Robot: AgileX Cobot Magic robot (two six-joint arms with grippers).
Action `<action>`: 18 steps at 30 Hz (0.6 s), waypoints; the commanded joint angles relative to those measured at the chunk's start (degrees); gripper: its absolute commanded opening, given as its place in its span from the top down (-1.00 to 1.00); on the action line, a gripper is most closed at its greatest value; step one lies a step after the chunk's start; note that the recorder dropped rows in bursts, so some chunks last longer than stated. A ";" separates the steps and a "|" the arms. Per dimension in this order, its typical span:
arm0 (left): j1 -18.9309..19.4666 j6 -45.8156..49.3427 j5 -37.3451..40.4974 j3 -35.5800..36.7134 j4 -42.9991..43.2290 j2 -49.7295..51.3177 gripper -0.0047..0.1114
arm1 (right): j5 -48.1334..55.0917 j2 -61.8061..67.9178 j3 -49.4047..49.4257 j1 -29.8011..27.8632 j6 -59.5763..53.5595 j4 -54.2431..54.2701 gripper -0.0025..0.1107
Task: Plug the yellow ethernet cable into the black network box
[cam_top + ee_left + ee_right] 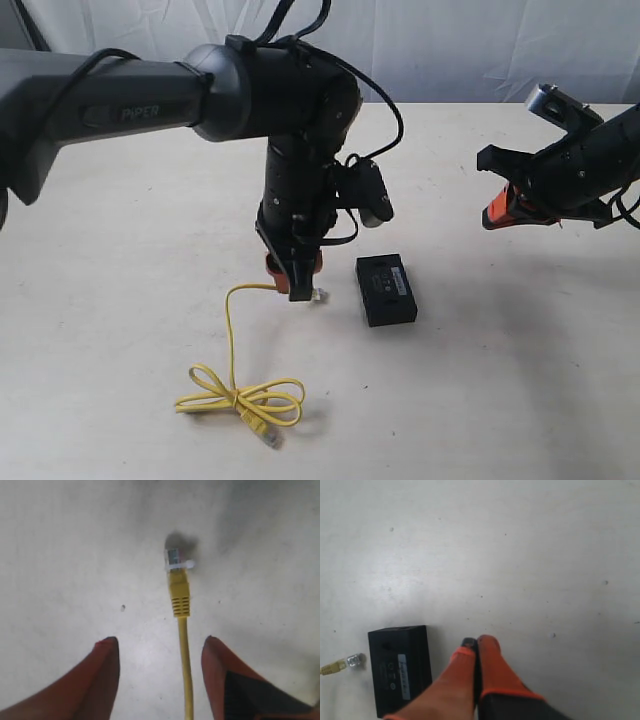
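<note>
Yellow ethernet cable [232,340] plug [176,560] — toward black network box [386,289].

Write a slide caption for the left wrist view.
Open left pincer straddling the yellow cable on the table, clear plug lying ahead, not yet gripped.

A pale, off-white table [120,330] fills the scene beneath a white fabric backdrop [450,50]

The tabletop is matte and cream-toned, marked here and there with small dark specks that show in the close wrist views. Behind the table's far edge hangs the backdrop, a white cloth with soft vertical folds running across the whole width of the exterior view. At the far left end of the backdrop a darker strip [12,25] shows. Light is even and diffuse, throwing only soft grey shadows onto the table surface below the arms and toward its middle
</note>
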 commanded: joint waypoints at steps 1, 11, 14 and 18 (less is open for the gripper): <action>0.00 2.04 0.29 0.30 -1.08 1.47 0.07 | -0.02 -0.39 0.14 -0.33 -0.49 0.44 0.97; 0.00 3.46 0.29 0.30 -0.20 4.65 0.07 | -0.12 -0.39 0.14 -0.33 -0.49 0.85 0.97; 0.00 4.01 0.29 0.30 -0.20 4.78 0.07 | -0.25 -0.39 0.14 -0.33 -0.49 0.85 0.97; 0.00 4.15 0.29 0.30 1.05 4.78 0.07 | -0.35 -0.39 0.14 -0.33 -0.77 0.98 0.97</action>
